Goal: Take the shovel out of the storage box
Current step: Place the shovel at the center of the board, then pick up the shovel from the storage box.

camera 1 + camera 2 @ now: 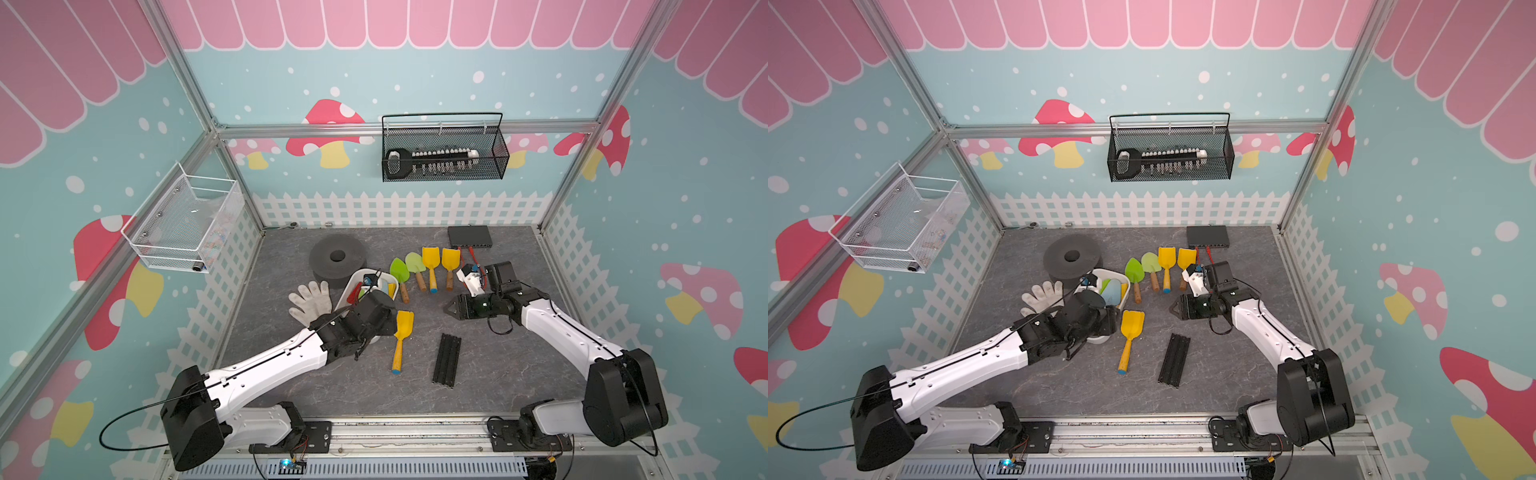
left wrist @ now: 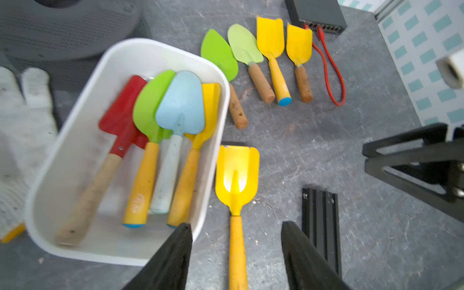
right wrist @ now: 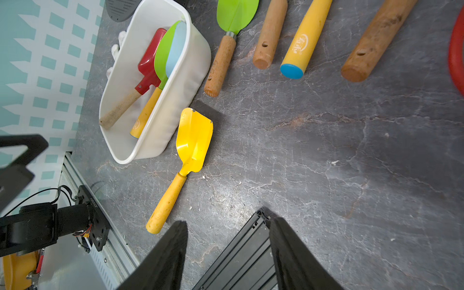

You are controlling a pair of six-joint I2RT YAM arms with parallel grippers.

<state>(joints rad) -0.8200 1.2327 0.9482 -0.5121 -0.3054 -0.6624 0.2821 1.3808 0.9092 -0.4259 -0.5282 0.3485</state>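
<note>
Bearing storage box (image 2: 82, 155), grey tabletop (image 1: 498, 374), mushroom walls (image 1: 291, 75)

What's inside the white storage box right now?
Four shovels lie in the storage box: a red shovel, a green shovel, a light blue shovel and a yellow shovel. Their blades overlap, so anything beneath them is hidden.

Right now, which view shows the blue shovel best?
Left wrist: the blue shovel shows whole, blade to handle, in the storage box. Right wrist catches only its blade; in both top views the left arm hides its handle.
</note>
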